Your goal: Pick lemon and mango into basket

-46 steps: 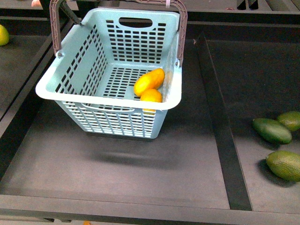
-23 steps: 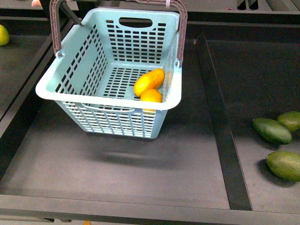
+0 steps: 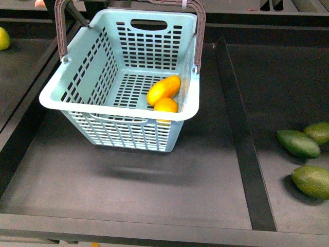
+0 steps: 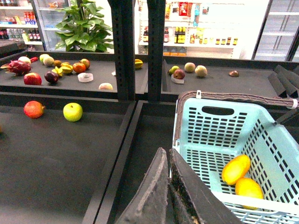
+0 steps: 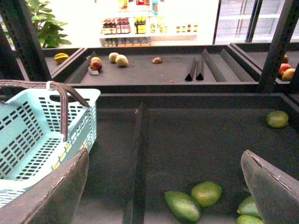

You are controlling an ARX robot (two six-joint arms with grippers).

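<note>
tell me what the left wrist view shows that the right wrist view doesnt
Only the left wrist view shows the mango and the lemon lying inside the basket, a red apple and a green apple on the dark shelf, and the left gripper with its fingers pressed together. Only the right wrist view shows the green avocados and the right gripper spread wide. Both show the basket, its handle and the store shelves behind.
</note>
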